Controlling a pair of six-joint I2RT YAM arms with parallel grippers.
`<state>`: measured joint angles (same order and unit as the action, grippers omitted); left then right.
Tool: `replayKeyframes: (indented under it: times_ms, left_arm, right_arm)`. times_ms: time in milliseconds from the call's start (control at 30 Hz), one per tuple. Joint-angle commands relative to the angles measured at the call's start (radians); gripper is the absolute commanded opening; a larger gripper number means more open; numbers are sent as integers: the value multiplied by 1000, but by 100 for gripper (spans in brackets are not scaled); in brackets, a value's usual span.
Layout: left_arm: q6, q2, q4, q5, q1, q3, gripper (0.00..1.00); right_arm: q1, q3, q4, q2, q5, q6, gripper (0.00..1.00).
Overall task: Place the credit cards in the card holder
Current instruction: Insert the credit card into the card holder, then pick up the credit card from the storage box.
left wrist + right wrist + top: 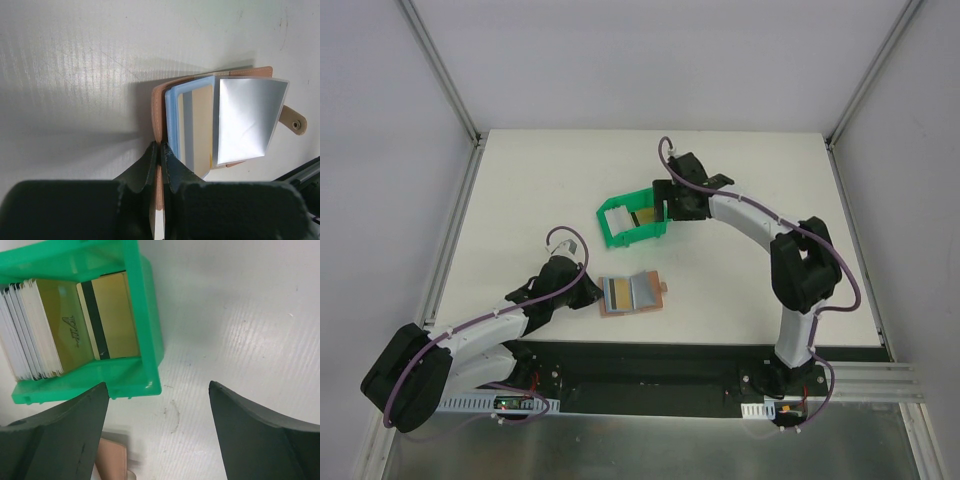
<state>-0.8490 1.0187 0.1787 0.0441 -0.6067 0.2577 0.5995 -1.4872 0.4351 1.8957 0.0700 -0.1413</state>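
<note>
Now, your left gripper [160,150]: clamped shut on the card holder [632,293], at its left cover edge.
Card holder: opened on the table [770,200], long axis left-right, snap tab [295,122] pointing right.
Your right gripper [158,385]: jaws wide, empty, by the green bin [150,315].
Credit cards [107,315]: in that bin, gold beside white.

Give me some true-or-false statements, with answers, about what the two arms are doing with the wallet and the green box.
1. The left gripper pinches the edge of the card holder. True.
2. The card holder is snapped shut. False: it lies open, with its pockets showing.
3. The right gripper holds a card. False: it is open and empty, beside the green bin.
4. White cards and a gold card sit in the green bin. True.
</note>
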Motion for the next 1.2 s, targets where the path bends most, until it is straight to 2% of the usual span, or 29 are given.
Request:
replayKeyframes:
  times_ms: [0,533,733,1000,1167]
  left_arm:
    - [19,-16,-1,5,7,34,0]
    - [22,-6,-10,4,7,41,0]
    - [24,-5,-15,7,7,41,0]
    - [33,-2,-13,14,7,41,0]
    - [34,3,-13,17,7,46,0]
  right_arm:
    - [-17,-30,27,17,30,46,83]
    - [-76,16,-10,31,11,95,83]
    - [-115,111,-73,-32,-19,167,82]
    - [-187,194,-145,-84,-157,282,82]
    - [-239,209,-160,-98,-251,379,72]
